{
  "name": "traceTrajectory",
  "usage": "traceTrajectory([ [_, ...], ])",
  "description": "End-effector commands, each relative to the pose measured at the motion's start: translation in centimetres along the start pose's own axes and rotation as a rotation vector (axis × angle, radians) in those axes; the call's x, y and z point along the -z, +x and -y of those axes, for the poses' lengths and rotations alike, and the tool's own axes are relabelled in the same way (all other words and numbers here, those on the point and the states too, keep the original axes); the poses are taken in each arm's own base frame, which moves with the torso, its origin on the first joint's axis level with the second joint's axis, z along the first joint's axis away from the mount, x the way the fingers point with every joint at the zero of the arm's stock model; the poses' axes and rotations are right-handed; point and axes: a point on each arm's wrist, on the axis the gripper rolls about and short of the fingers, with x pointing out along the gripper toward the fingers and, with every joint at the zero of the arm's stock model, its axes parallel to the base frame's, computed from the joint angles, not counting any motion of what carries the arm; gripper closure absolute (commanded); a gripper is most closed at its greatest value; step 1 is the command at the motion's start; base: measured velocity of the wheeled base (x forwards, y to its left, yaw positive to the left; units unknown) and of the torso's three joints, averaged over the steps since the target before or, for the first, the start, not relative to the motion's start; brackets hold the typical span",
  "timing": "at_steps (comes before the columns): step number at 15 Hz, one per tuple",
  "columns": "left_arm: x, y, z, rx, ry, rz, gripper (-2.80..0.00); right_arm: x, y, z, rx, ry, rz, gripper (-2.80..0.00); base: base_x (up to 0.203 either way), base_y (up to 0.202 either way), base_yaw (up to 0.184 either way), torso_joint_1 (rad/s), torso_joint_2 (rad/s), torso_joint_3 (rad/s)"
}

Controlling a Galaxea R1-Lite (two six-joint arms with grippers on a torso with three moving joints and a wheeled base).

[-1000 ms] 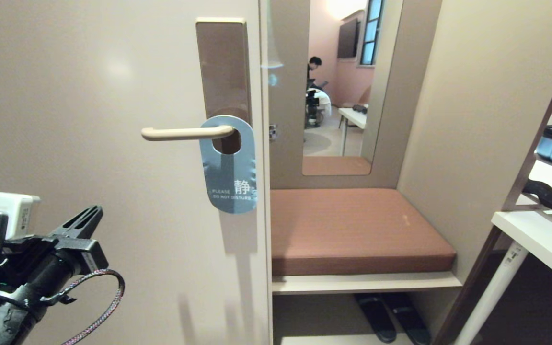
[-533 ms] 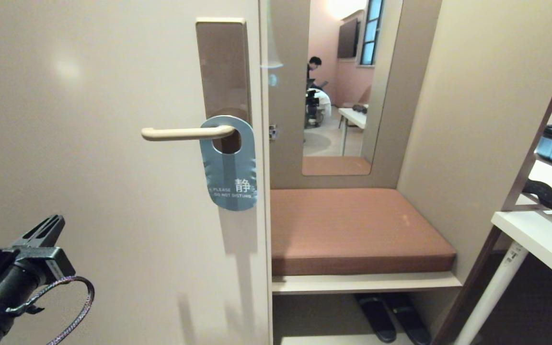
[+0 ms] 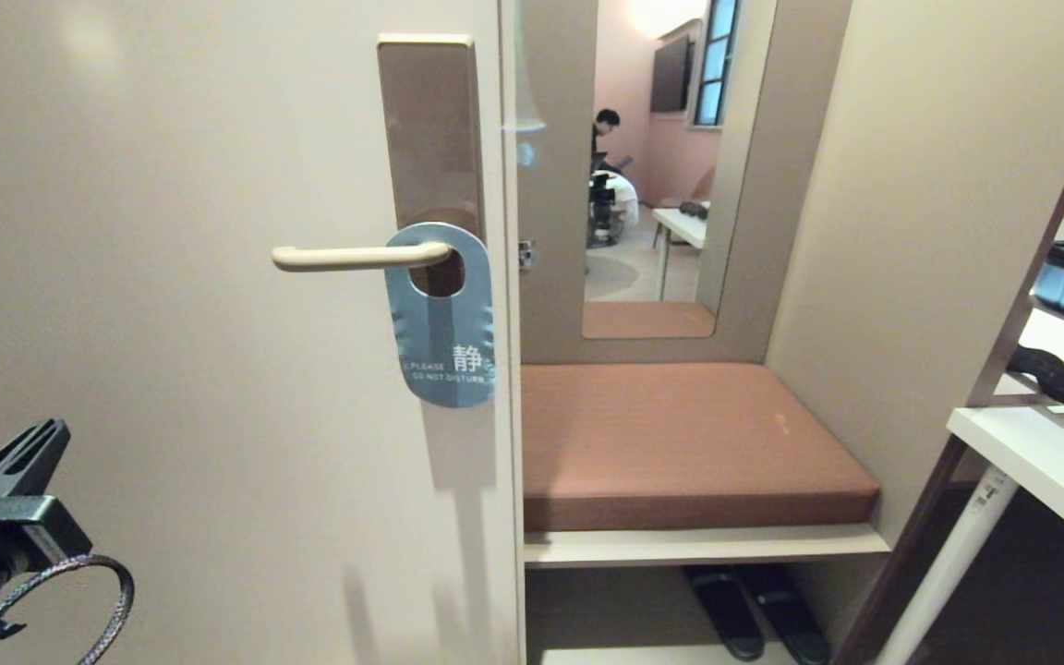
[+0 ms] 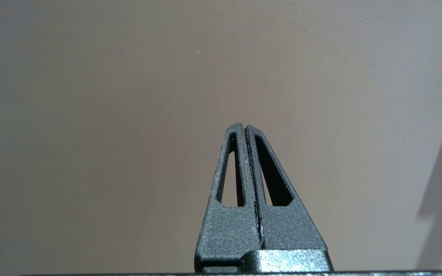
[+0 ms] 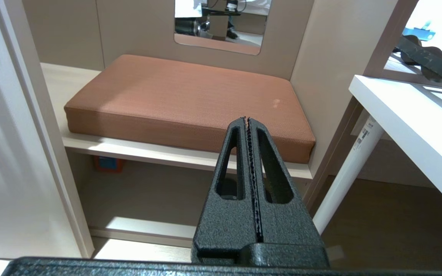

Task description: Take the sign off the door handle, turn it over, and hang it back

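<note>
The sign [image 3: 442, 319] is hanging on the door handle [image 3: 356, 257] with its blue-grey "DO NOT DISTURB" face turned outward, its oval hole threaded over the lever close to the brown plate [image 3: 430, 129] and its rounded lower end dangling below the lever against the door [image 3: 172, 277]. I am judging from this that one of two things is true: either nothing of the job is begun, or the flip is already made and the card is hanging back in place (these pictures alone are not telling me which side was meant to end up showing). If it is unstarted, everything is lying ahead of me: lifting the card off, turning it over, rehanging it. My left gripper [image 3: 15, 453] is sitting well below and to the left of the handle, apart from the sign, its fingers pressed flat together on nothing and facing bare door. My right gripper [image 5: 247, 120], likewise pinched closed and empty, is parked low and off to the right of the handle, pointing toward the brown cushion [image 5: 190, 99] on the bench.
</note>
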Motion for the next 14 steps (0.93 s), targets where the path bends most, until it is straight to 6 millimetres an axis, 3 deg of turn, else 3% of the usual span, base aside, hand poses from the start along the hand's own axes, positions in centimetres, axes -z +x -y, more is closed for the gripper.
traceTrajectory([
  [1, -1.1, -2.6, -0.8, 0.002, -0.035, 0.088, 0.0, 0.0, 0.0, 0.0, -0.001, -0.001, 0.0, 0.0, 0.0, 0.0, 0.0, 0.0, 0.0, 0.0],
  [7, 1.3, -8.0, -2.1, 0.015, -0.118, -0.037, 0.0, 0.0, 0.0, 0.0, -0.001, -0.001, 0.0, 0.0, 0.0, 0.0, 0.0, 0.0, 0.0, 0.0],
  [14, 4.0, -11.5, -2.2, 0.085, -0.119, -0.099, 0.0, 0.0, 0.0, 0.0, -0.001, -0.001, 0.0, 0.0, 0.0, 0.0, 0.0, 0.0, 0.0, 0.0],
])
